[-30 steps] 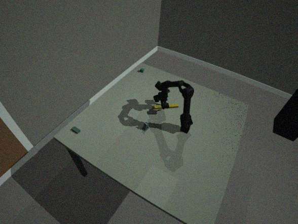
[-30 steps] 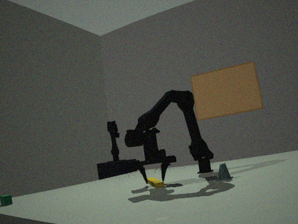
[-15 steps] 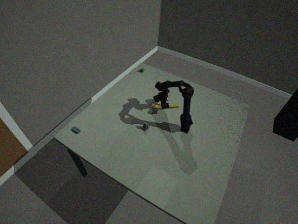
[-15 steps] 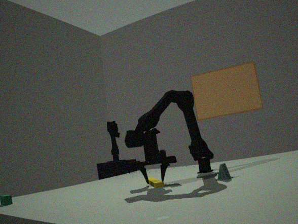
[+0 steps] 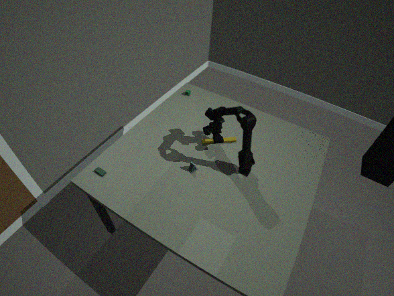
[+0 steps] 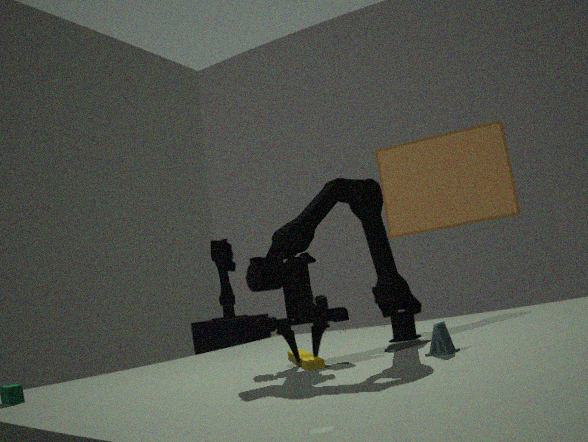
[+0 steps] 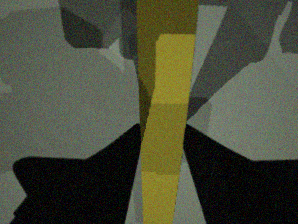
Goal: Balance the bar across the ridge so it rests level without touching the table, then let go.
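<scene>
The yellow bar point(image 5: 229, 140) point(image 6: 314, 362) point(image 7: 172, 75) lies flat, at or very near the table top; a small gap beneath it cannot be told. My gripper point(image 5: 218, 140) point(image 6: 307, 358) point(image 7: 161, 128) points down and is shut on the bar, with one fingertip on each long side. In the wrist view the bar runs up and down between the fingers, tilted a little. The grey ridge point(image 5: 192, 167) point(image 6: 442, 340) stands upright on the table, apart from the bar, with nothing on it. In the exterior view it is to the right of the arm's base.
A small green block point(image 5: 187, 92) point(image 6: 12, 395) sits near the table's far corner in the top view. A flat green piece point(image 5: 100, 171) lies near the left corner there. A dark box point(image 5: 376, 161) point(image 6: 220, 336) stands beyond the table. The arm's shadow crosses the table near the ridge.
</scene>
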Controlling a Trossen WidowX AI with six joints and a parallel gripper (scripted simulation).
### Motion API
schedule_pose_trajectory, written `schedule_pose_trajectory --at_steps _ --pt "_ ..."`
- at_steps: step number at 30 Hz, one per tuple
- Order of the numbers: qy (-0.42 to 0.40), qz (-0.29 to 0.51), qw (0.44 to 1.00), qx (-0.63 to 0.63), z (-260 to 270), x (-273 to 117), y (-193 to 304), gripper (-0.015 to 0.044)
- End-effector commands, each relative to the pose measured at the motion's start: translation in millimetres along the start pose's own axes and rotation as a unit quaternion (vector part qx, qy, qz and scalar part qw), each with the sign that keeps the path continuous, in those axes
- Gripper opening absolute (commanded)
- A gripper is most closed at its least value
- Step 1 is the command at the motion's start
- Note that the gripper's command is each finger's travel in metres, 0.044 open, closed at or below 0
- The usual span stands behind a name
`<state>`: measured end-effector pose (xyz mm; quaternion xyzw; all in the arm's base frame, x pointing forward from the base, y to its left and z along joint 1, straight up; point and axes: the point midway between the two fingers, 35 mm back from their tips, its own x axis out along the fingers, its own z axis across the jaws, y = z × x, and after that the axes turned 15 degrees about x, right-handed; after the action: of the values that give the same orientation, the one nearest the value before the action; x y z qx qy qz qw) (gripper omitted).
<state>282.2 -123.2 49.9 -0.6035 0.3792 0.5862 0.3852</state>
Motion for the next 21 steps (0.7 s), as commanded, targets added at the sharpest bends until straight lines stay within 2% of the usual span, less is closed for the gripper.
schedule_pose_trajectory --at_steps 1,21 --pt "0.002 -0.001 1.0 0.0 -2 -8 -1 0.0" --pt "0.002 0.0 1.0 -0.001 -5 -59 -4 0.0"
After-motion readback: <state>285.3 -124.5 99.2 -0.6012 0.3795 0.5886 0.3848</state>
